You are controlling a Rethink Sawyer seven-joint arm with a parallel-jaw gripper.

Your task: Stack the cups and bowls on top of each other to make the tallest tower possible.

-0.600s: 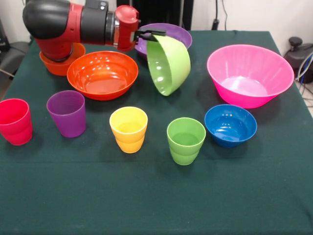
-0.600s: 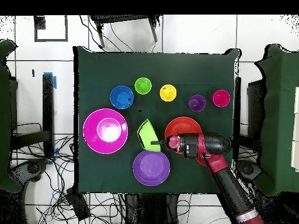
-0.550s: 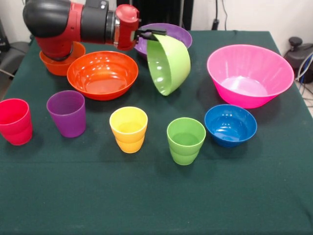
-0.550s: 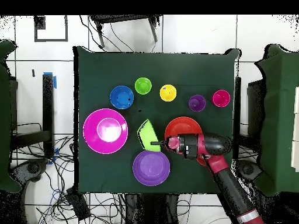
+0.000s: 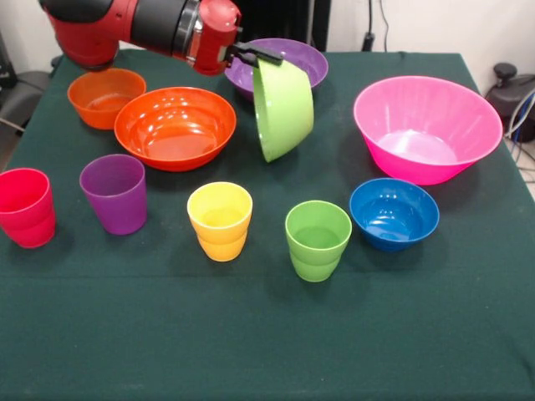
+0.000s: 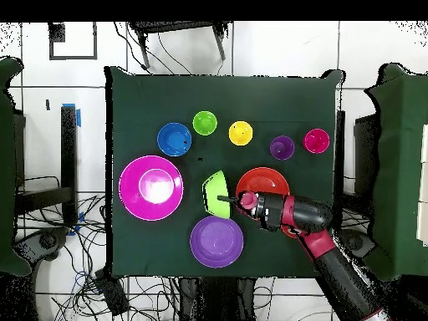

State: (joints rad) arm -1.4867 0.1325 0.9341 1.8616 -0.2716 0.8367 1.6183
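My gripper (image 5: 266,57) is shut on the rim of the lime green bowl (image 5: 282,104), which hangs tipped on its side above the table, in front of the purple bowl (image 5: 294,55). From overhead the gripper (image 6: 224,200) and lime green bowl (image 6: 213,192) sit between the pink bowl (image 6: 150,187) and the large orange bowl (image 6: 266,177). The pink bowl (image 5: 427,125), large orange bowl (image 5: 175,125), small orange bowl (image 5: 106,96) and blue bowl (image 5: 394,212) stand upright and apart. The red (image 5: 27,206), purple (image 5: 114,192), yellow (image 5: 220,220) and green (image 5: 318,239) cups form a front row. Nothing is stacked.
The dark green table (image 5: 267,334) has bare cloth in front of the cup row. My arm (image 5: 125,25) reaches across above the two orange bowls. Cables and dark chairs (image 6: 401,167) surround the table.
The arm has turned a little, and the lime green bowl with it, now more edge-on. The small orange bowl now shows fully.
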